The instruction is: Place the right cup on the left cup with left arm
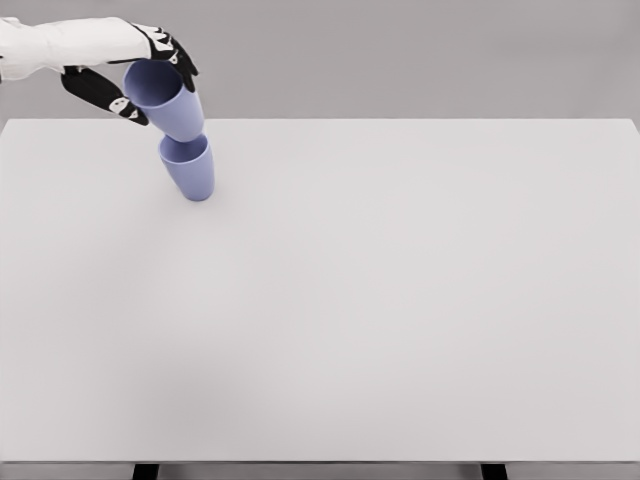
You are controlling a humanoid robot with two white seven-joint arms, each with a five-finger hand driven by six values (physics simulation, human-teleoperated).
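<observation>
While the left hand (135, 75) clamps the upper blue cup (165, 100) over the lower blue cup (190, 168) at the table's (400, 300) far left, only the upper one tilts; releasing now could topple them.

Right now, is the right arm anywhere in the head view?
No: only the left hand shows, at the upper left, gripping the upper cup over the lower cup on the table.
</observation>
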